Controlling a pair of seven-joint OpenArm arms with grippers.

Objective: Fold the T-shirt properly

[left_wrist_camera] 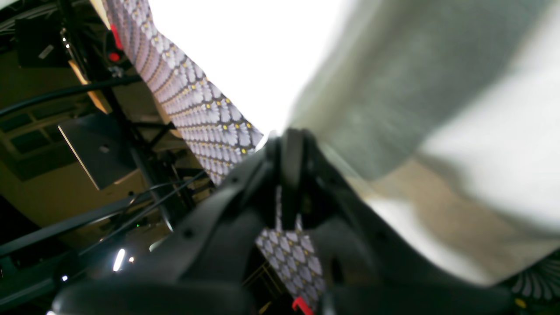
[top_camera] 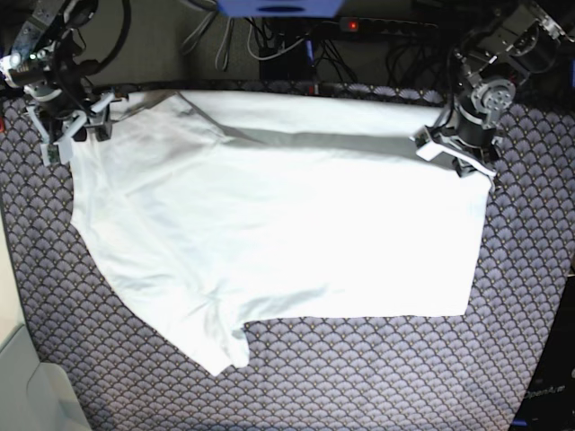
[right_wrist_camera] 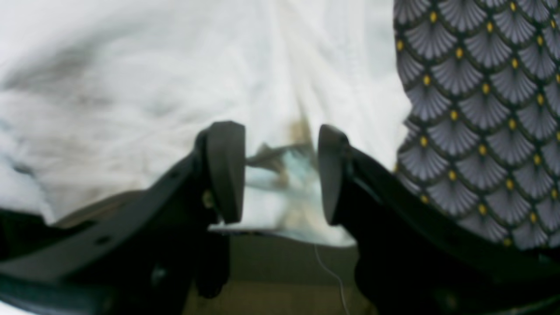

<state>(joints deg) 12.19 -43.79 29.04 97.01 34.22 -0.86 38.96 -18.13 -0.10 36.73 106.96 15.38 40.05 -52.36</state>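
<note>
The white T-shirt (top_camera: 287, 224) lies spread on the scale-patterned tablecloth (top_camera: 359, 377), one sleeve pointing to the near left. Its far edge is raised and casts a grey shadow band. My left gripper (top_camera: 454, 153) is at the shirt's far right corner. In the left wrist view that gripper (left_wrist_camera: 291, 135) is shut, with the T-shirt (left_wrist_camera: 481, 131) draping away from its tips. My right gripper (top_camera: 67, 135) is at the far left corner. In the right wrist view it (right_wrist_camera: 280, 175) stands open, its fingers either side of the T-shirt (right_wrist_camera: 131, 65) hem.
The patterned tablecloth (right_wrist_camera: 481, 109) shows bare beside the shirt on the right and along the near side. Behind the table's far edge are cables and a power strip with a red light (top_camera: 350, 25). A white object (top_camera: 18, 386) stands at the near left corner.
</note>
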